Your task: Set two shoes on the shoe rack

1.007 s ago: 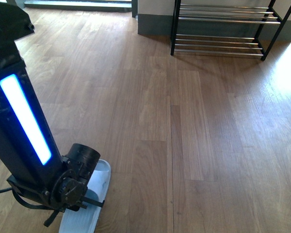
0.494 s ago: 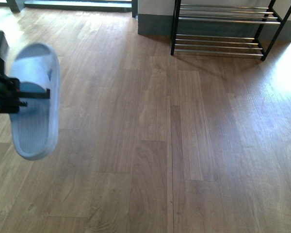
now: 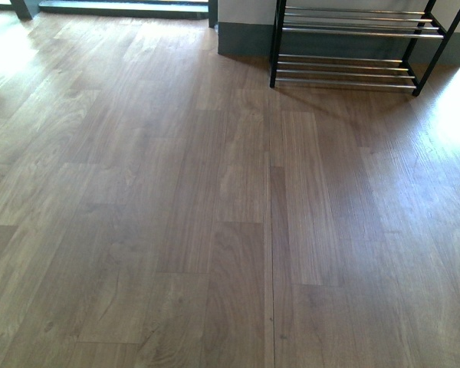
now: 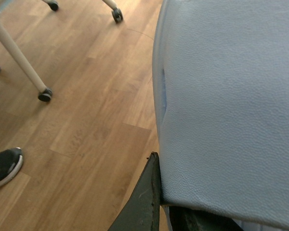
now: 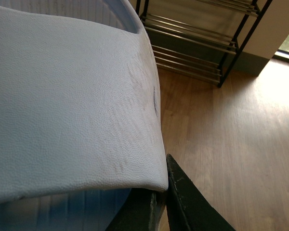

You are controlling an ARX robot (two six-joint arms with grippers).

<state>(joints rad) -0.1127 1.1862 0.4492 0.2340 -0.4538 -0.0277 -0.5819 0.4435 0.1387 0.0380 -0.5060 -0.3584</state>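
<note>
Wood-plank flooring [image 3: 176,230] fills the front view. The black metal-framed shoe rack with thin chrome bars [image 3: 353,32] stands at the upper right of that frame, against a grey skirting. Neither arm nor any footwear shows there.

The wrist views show what the front view misses. In the left wrist view, a pale blue pebbled slide slipper [image 4: 226,96] covers the right half of the frame, off the floor. The left gripper [image 4: 156,183] is clamped on its lower edge; one dark finger rises at the bottom centre, while the other is mostly hidden under the strap. White tubular furniture legs on black casters [image 4: 17,53] cross the upper left, and a black sneaker with a white sole [image 4: 4,166] lies at the lower left edge.

In the right wrist view, a second pale blue slide slipper [image 5: 62,96] fills the left of the frame. The right gripper [image 5: 156,192] is closed on it at the bottom centre, and the rack stands at the upper right.
</note>
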